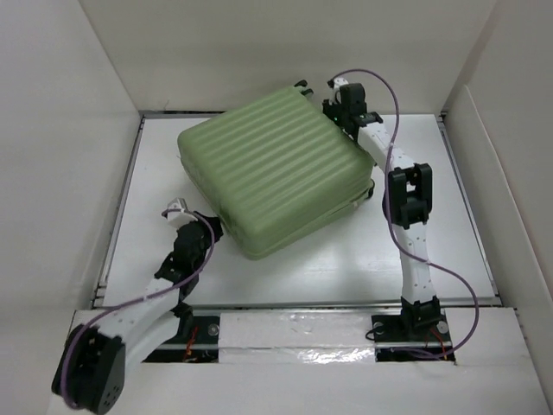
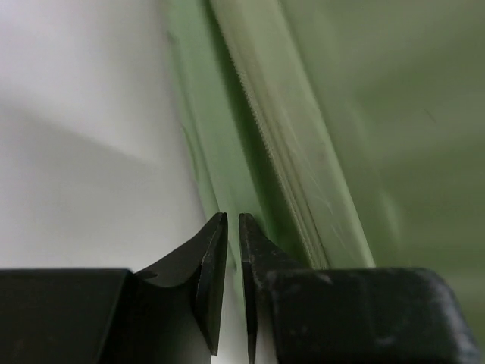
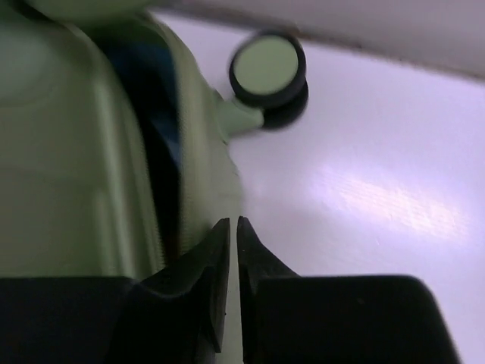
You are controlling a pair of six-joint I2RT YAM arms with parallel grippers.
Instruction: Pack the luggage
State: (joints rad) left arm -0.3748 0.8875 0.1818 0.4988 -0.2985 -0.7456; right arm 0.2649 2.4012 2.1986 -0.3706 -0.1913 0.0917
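Observation:
The luggage (image 1: 276,169), a pale green ribbed hard-shell suitcase, lies flat and nearly closed in the middle of the white table. My left gripper (image 1: 207,226) is slightly open and empty at its near left edge; the left wrist view shows its tips (image 2: 233,220) against the zipper seam of the luggage (image 2: 303,167). My right gripper (image 1: 333,111) is shut and empty at the far right corner by the wheels. The right wrist view shows its tips (image 3: 233,225) beside the shell (image 3: 68,167), a dark gap with blue lining (image 3: 155,98), and a black-and-green wheel (image 3: 269,68).
White walls (image 1: 69,173) enclose the table (image 1: 346,268) on the left, back and right. A taped white ledge (image 1: 302,333) runs along the near edge by the arm bases.

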